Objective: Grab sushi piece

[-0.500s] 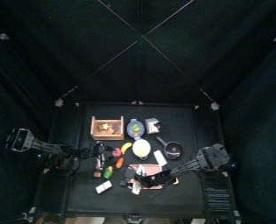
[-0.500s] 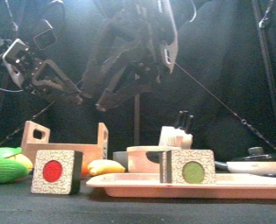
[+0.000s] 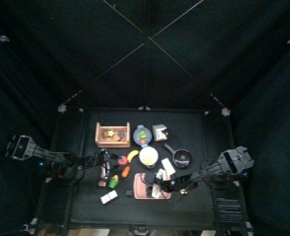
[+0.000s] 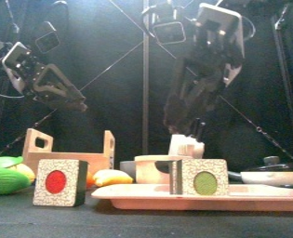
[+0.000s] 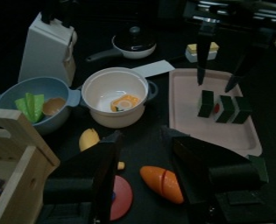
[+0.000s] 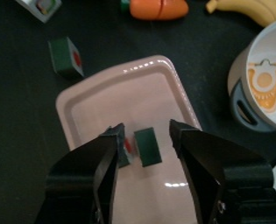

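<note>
From the top view you can see the right arm reaching in from the right over the pink tray (image 3: 156, 187) near the table's front edge, while the left arm rests at the left side of the table, clear of the tray. In the front view the right gripper (image 4: 176, 122) hangs above the tray, not yet down at it; two sushi pieces show here — one with a red centre (image 4: 59, 182) standing on the table just left of the tray, one with a green centre (image 4: 206, 177) standing on the tray. The left wrist view shows the left gripper (image 5: 144, 166) with its jaws spread and nothing between them, looking across a white bowl (image 5: 116, 94) toward the tray's dark pieces. The right wrist view tells you most: the right jaws stand wide, empty, straddling the tray's sushi pieces (image 6: 139, 146) from above, with the stray piece (image 6: 67, 54) well off on the bare table. You are, I judge, in the approach — the grab has not begun. Your next move calls for lowering straight down until one piece sits between the jaws, keeping its neighbour outside them, then closing.
</note>
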